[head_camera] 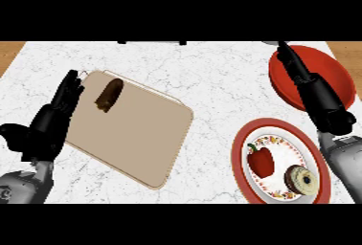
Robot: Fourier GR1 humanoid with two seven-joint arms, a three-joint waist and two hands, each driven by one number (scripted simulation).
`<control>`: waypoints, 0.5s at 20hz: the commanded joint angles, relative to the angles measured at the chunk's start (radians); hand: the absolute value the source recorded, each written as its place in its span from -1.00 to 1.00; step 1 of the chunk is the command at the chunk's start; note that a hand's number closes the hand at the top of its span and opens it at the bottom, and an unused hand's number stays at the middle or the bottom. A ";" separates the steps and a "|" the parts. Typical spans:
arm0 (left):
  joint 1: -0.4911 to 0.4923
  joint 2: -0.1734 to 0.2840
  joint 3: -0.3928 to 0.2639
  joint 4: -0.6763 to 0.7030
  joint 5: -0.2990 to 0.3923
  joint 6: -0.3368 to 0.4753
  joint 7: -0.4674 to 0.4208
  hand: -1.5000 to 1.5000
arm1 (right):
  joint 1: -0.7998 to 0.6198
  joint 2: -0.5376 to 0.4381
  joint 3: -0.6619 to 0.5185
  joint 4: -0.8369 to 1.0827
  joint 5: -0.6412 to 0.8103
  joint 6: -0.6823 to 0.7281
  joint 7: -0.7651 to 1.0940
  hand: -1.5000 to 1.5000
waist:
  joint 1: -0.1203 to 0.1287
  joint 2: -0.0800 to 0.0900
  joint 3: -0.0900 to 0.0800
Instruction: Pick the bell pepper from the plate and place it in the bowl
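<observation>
Right hand (305,81): I see it stretched forward, fingers straight and together, holding nothing; it lies over the near rim of the red bowl (332,67).
Red bowl: directly under my right hand, close to the desk's right edge.
Bell pepper (262,160): behind the right hand, toward my right wrist and slightly to its left, lying on the patterned plate (272,189), untouched.
Patterned plate: red-rimmed, just left of my right forearm, its near edge close to the desk's front edge; a round doughnut-like item (302,180) sits beside the pepper.
Left hand (53,117): fingers straight and upright, nothing held, at the far left of the view.
Cutting board (134,131): immediately right of my left hand, tilted, with a brown item (109,94) near its far corner.
Desk (212,81): open white marble lies between the board and the plate, and ahead of both hands.
</observation>
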 commanded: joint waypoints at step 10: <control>0.068 -0.066 -0.133 0.007 0.044 -0.193 -0.093 0.00 | 0.435 0.107 -0.082 -0.089 0.029 -0.284 0.043 -1.00 | -0.039 0.012 0.029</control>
